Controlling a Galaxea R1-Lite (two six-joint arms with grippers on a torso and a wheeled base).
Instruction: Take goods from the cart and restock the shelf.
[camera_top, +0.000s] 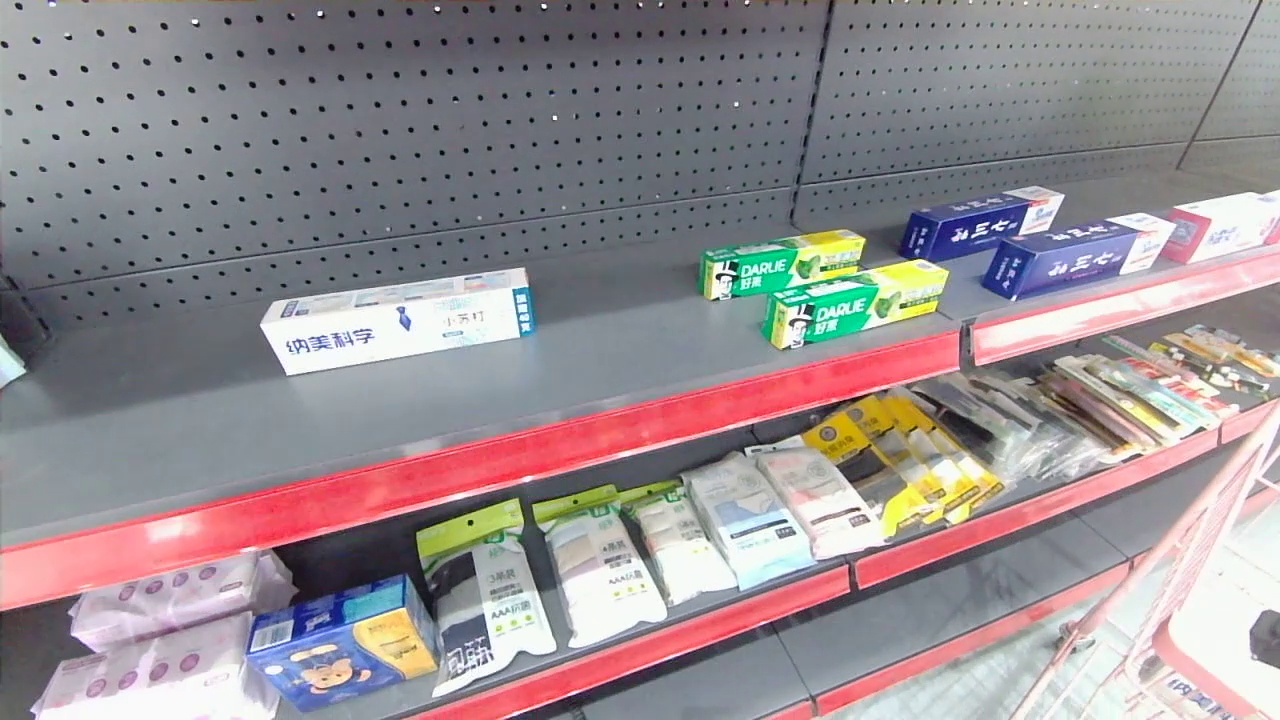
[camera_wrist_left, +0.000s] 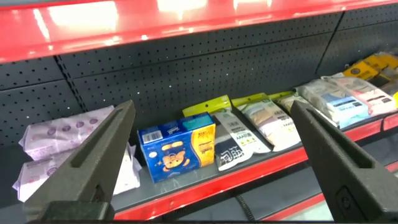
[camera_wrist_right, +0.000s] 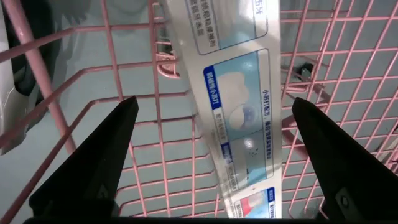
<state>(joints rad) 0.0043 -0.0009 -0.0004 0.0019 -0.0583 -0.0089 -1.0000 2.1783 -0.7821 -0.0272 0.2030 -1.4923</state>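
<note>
The shelf (camera_top: 600, 340) is matt grey metal, its edge strip (camera_top: 500, 465) glossy red, the cart (camera_wrist_right: 34, 68) pink-painted wire.

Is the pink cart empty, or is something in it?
Not empty. A long white and blue box lies inside the pink wire cart, with the cart's wire walls around it.

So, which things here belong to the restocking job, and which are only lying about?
Job: pink cart, long box inside it, right hand open over it, top shelf.
Lying about: green boxes, blue boxes, tissue packs, blue carton, bagged goods below.
</note>
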